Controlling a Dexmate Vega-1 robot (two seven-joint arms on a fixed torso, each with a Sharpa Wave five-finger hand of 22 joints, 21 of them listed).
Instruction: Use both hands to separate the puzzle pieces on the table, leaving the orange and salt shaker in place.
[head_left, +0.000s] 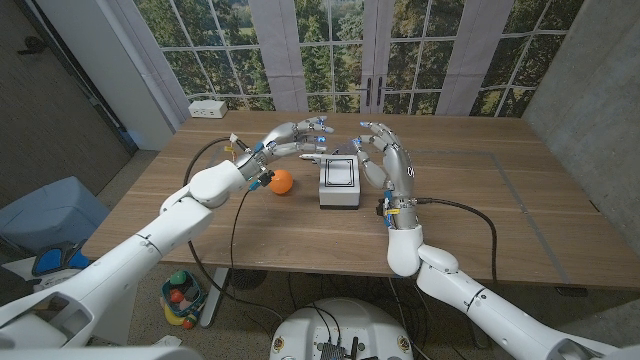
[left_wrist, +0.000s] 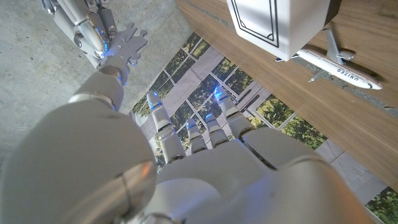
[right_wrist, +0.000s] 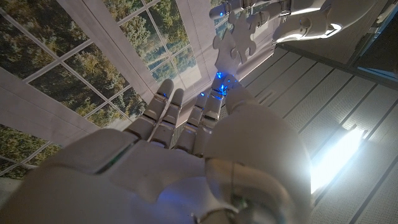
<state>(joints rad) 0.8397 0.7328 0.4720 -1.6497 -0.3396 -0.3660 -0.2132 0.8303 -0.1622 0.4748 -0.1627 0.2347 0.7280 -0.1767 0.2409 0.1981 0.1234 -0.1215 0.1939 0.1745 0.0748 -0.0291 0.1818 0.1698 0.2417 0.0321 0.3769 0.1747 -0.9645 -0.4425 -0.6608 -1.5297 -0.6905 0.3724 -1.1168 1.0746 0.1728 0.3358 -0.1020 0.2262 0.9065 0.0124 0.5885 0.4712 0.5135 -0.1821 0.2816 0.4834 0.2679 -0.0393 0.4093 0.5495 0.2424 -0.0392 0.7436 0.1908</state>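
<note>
both hands raised over counter (head_left: 480, 190). right hand (right_wrist: 186, 134) pinches puzzle piece (right_wrist: 239, 37); left hand (head_left: 295, 138) grip unclear, cannot tell. risk: weak pinch, piece drops near orange (head_left: 281, 181).

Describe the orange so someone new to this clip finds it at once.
Start at the wooden table and find the white box with black line markings near its middle. Just toward the robot's left of it, beside the left hand, sits the orange: the one small, round, bright orange thing among white and grey neighbours.
</note>
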